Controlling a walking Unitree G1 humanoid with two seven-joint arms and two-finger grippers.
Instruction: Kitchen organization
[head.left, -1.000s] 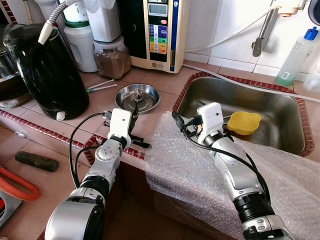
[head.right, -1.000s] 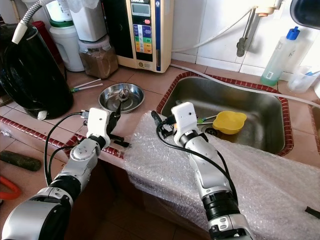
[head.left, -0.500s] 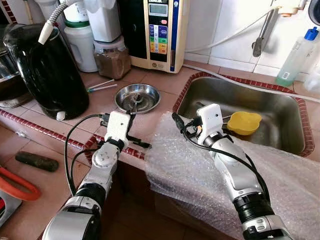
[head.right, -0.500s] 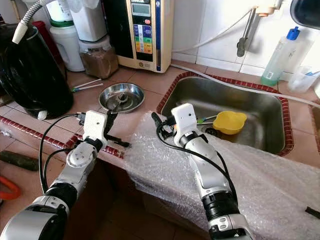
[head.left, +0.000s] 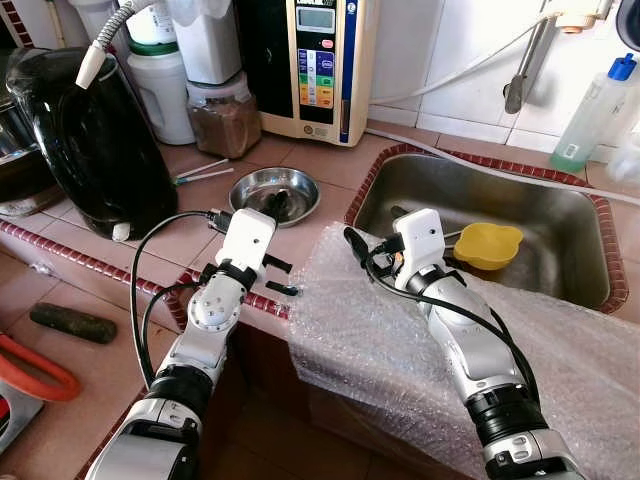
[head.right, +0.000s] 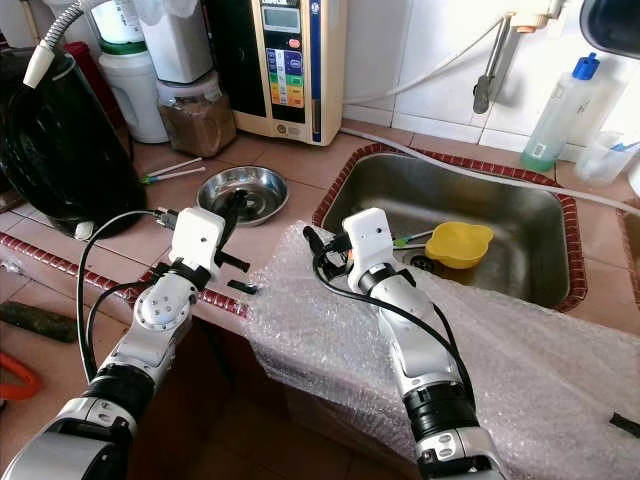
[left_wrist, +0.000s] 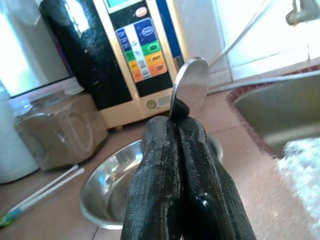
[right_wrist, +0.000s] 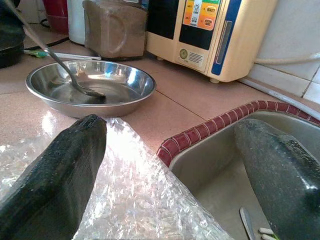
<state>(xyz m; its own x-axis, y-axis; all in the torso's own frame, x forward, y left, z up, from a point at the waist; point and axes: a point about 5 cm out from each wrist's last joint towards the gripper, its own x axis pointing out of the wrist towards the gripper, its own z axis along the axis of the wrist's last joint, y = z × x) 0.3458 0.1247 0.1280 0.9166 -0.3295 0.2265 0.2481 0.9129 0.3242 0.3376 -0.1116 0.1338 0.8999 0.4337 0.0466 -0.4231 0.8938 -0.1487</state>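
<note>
Spoon (left_wrist: 189, 87) sits pinched between the pressed-together fingers of our left gripper (head.left: 272, 212), its handle end pointing up in the left wrist view. Over the last second we have raised the gripper, so the spoon now hangs over the near rim of the steel bowl (head.left: 252, 190). We judge it is being lifted out, though the head views blur the tip. Our right gripper (head.left: 352, 243), fingers spread, hovers over the bubble wrap (head.left: 380, 340) beside the sink (head.left: 560, 235).
</note>
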